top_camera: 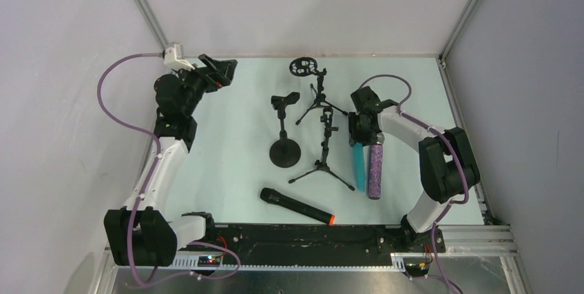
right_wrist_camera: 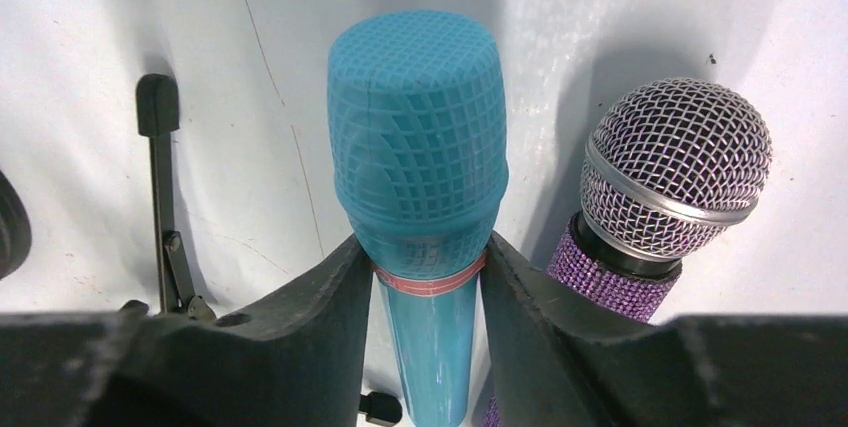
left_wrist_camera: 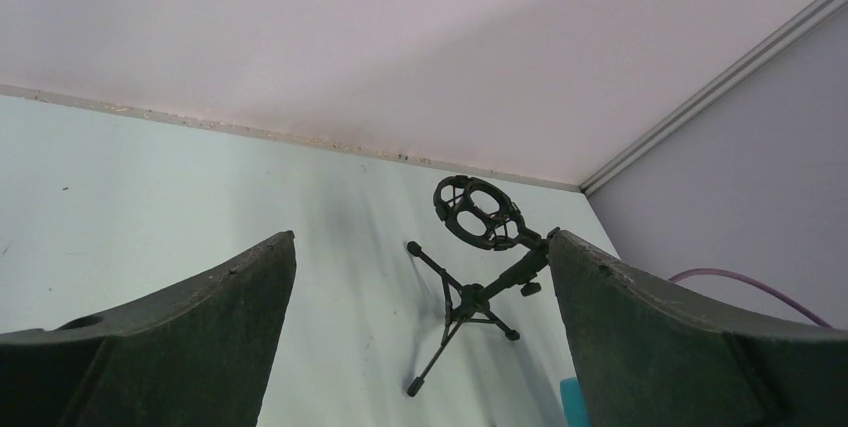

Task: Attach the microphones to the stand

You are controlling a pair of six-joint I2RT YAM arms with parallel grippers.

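Note:
The cyan-blue microphone (top_camera: 358, 162) lies on the table at the right, close beside the glittery purple microphone (top_camera: 375, 170). My right gripper (top_camera: 359, 137) is opening around the cyan one just below its head. In the right wrist view the fingers (right_wrist_camera: 428, 267) are around its neck under the cyan head (right_wrist_camera: 418, 127), with the purple one's silver mesh head (right_wrist_camera: 675, 162) to the right. The black microphone with the orange-red end (top_camera: 296, 206) lies near the front edge. My left gripper (top_camera: 219, 70) is open and empty at the back left, raised (left_wrist_camera: 422, 239).
Three black stands are mid-table: a round-base stand with a clip (top_camera: 284, 151), a tripod with a ring shock mount (top_camera: 301, 67) that also shows in the left wrist view (left_wrist_camera: 478, 215), and a second tripod (top_camera: 324, 149) just left of the right gripper. Walls enclose three sides.

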